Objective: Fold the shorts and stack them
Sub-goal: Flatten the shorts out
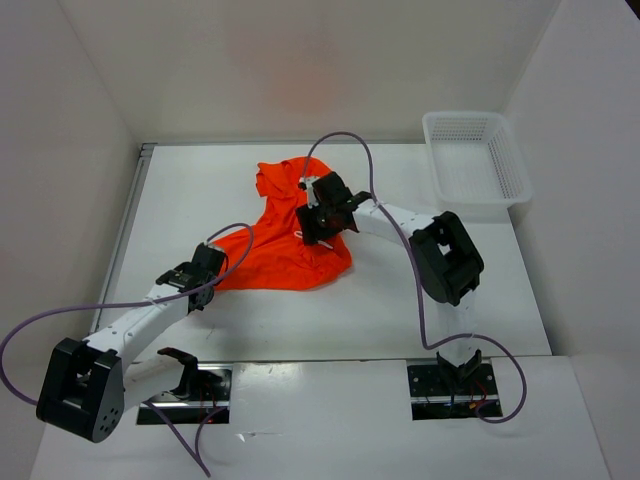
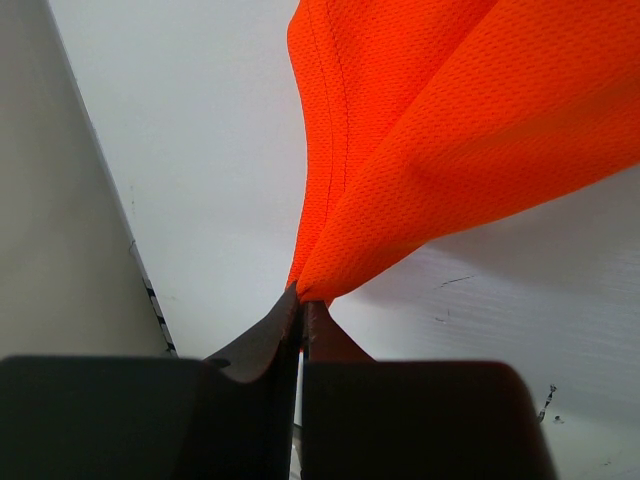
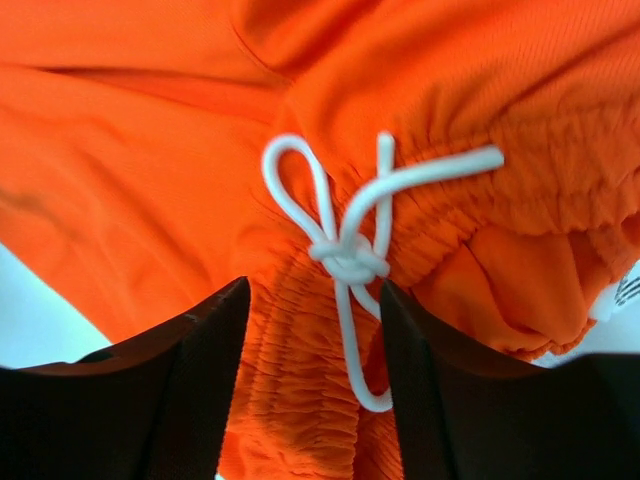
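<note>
Setting: robotics lab test cell.
Enclosure: plain white walls (image 1: 300, 60) boxing in a white table (image 1: 330, 320).
Rig: two robot arms (image 1: 140, 320) on bolted base plates (image 1: 425, 400), with trailing purple cables (image 1: 345, 134).

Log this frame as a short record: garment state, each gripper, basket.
shorts: orange, bunched and unfolded, on the table
drawstring: white, tied in a bow at the waistband
left gripper: shut on an edge of the shorts
right gripper: open, fingers either side of the waistband by the drawstring
basket: white mesh, far right, empty, apart from the shorts
fold: not yet done
</note>
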Tool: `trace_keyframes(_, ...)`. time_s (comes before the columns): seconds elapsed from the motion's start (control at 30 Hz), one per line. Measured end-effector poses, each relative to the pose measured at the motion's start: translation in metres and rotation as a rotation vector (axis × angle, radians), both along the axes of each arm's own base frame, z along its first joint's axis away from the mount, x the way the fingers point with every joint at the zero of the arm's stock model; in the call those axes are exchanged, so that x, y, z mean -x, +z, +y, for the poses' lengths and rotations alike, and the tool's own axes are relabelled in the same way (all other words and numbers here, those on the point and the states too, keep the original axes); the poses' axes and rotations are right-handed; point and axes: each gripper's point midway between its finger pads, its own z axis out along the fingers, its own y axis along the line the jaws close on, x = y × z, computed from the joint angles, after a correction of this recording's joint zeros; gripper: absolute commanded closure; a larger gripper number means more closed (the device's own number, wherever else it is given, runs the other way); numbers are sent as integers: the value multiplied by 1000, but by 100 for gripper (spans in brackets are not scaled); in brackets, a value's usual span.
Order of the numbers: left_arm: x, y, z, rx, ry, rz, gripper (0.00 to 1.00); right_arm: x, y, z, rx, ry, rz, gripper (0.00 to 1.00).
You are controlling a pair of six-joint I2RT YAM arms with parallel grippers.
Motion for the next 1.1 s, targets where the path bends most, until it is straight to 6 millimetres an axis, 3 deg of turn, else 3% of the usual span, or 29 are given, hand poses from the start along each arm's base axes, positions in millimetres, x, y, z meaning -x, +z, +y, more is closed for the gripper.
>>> trace_keyframes(0.27, -1, 1, 0, 2, 0, -8, 100, 14, -31, -27, 45, 1, 73, 35)
trace_keyframes(0.3, -1, 2, 0, 3, 0, -11, 100, 18, -32, -27, 36, 14, 88, 39)
trace_keyframes(0.37, -1, 2, 0, 4, 0, -15, 100, 24, -32, -24, -3, 54, 118, 63)
trace_keyframes(0.4, -1, 2, 0, 4, 0, -15, 100, 27, -30, -21, -30, 76, 134, 84)
trace_keyframes(0.43, -1, 3, 0, 3, 0, -15, 100, 31, -28, -17, -54, 97, 149, 92)
trace_keyframes(0.5, -2, 3, 1, -3, 5, -21, 100, 36, -25, -12, -87, 126, 169, 100)
trace_keyframes(0.6, -8, 8, 8, -12, 39, -66, 100, 31, -18, -13, -107, 139, 167, 100)
trace_keyframes(0.7, -18, 16, 18, -16, 98, -136, 100, -6, 8, -30, -137, 91, 116, 100)
trace_keyframes(0.8, -46, 40, 21, -6, 138, -224, 100, -90, 70, -58, -186, -17, -57, 100)
trace_keyframes(0.87, -90, 80, 20, 10, 166, -353, 100, -150, 134, -73, -228, -72, -234, 100)
trace_keyframes(0.93, -151, 151, 16, 40, 191, -536, 100, -190, 209, -83, -282, -102, -419, 100)
trace_keyframes(0.97, -187, 205, 15, 69, 208, -680, 100, -198, 242, -85, -304, -106, -492, 100)
trace_keyframes(1.03, -226, 304, 14, 126, 225, -933, 100, -201, 314, -84, -355, -104, -655, 100)
trace_keyframes(1.07, -231, 347, 16, 154, 230, -1048, 100, -196, 344, -84, -374, -102, -720, 100)
trace_keyframes(1.1, -227, 378, 18, 171, 235, -1130, 100, -188, 363, -84, -388, -94, -756, 100)
